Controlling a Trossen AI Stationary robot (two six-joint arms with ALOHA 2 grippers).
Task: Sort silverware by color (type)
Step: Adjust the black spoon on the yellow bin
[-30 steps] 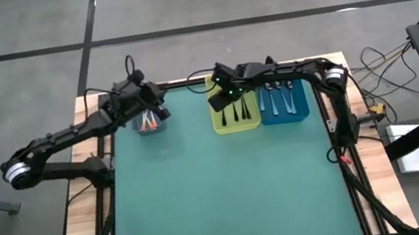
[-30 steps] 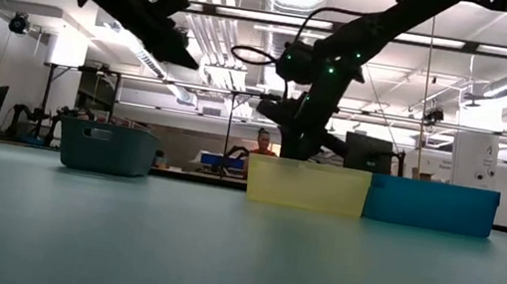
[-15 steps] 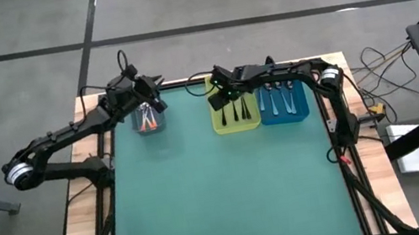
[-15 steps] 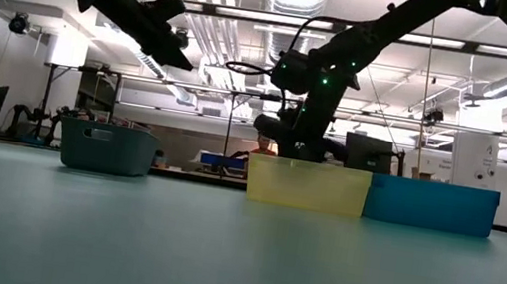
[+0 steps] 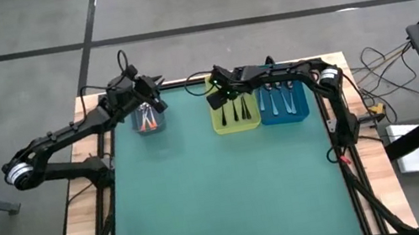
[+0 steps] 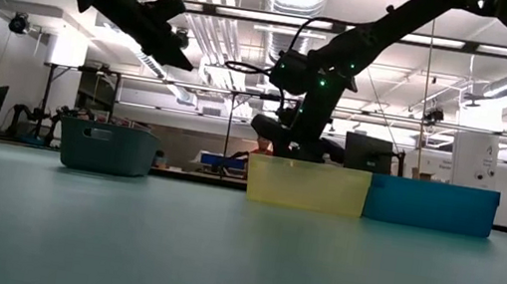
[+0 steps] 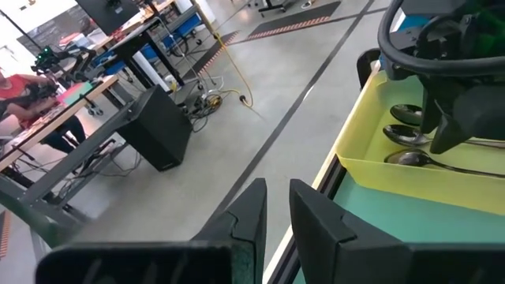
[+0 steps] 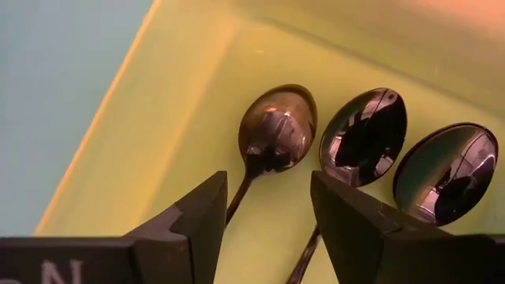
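Yellow is your landmark: the yellow bin [image 5: 235,117] sits at the far edge of the teal table [image 5: 222,192], nothing nearer you than that.

Inside the yellow bin lie four dark-handled spoons [image 8: 272,130], bowls toward its far wall, side by side; whether they touch you cannot settle. Your right gripper [image 5: 217,97] hangs over the far-left corner of the yellow bin with its fingers [image 8: 197,217] spread and nothing between them; the leftmost spoon's handle runs through the gap in the wrist view, but the height above it is unclear. Touching the yellow bin on its right is the blue bin [image 5: 283,108], holding several pale-handled spoons [image 5: 277,99].

Well to the left of the yellow bin stands the grey bin [image 5: 148,121], with orange-handled spoons [image 5: 150,121] in it. Your left gripper [image 5: 152,93] hovers above its far-right corner, tips aimed toward the yellow bin, fingers [image 7: 252,209] nearly pressed together with only a thin slit and nothing pinched.

By the look of things, each colour already has its own bin and no loose silverware shows on the table, so the sorting seems close to finished.

If you lift another spoon, expect it to be light, stiff and slick: polished bowls will skate off the pads. Take the thin handle near its middle, squarely across, and close firmly, since a narrow handle lying flat on plastic leaves little to get under.
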